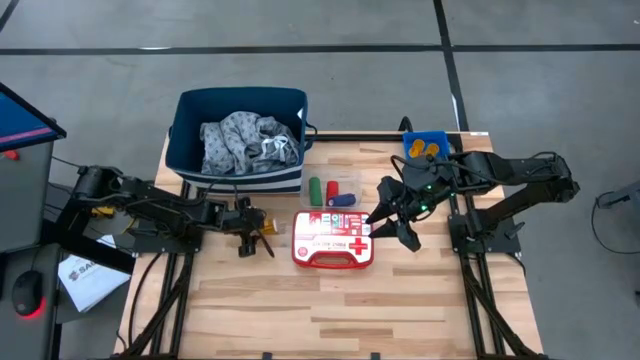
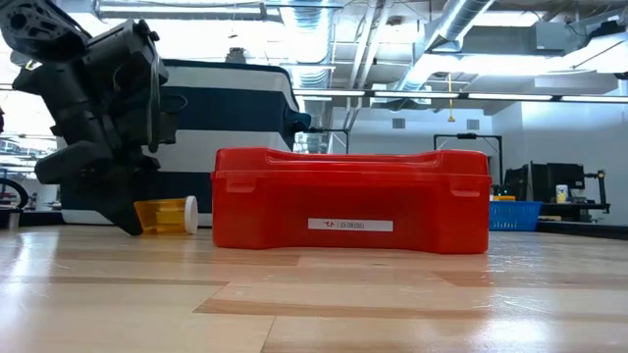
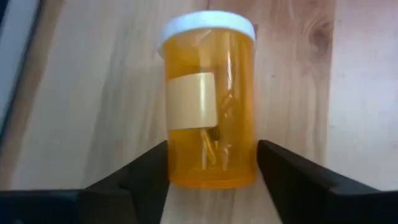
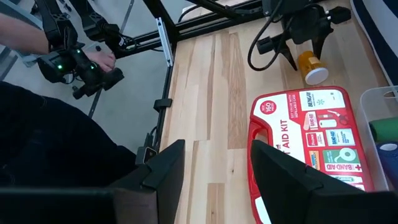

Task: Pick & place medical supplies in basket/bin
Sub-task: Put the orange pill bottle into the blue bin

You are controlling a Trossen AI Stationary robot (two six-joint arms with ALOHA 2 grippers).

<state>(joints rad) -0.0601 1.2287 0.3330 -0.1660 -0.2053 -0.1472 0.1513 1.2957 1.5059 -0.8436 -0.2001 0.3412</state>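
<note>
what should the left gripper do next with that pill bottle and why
Probably close on it. In the left wrist view the orange pill bottle lies on its side on the table with the left gripper open, one finger on each side of its base. The bottle is already framed between the fingers, so shutting them looks like the step before lifting it toward the navy basket.

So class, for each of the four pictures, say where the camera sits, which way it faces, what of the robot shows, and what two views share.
High view: overhead, straight down; both arms, navy basket, first-aid case.
Low view: table height, level across; left pincer by the pill bottle.
Left wrist view: on the left arm; its open fingers flank the bottle.
Right wrist view: on the right arm; open right pincer above the table.
Shared: low and left wrist views show the same bottle.
</note>
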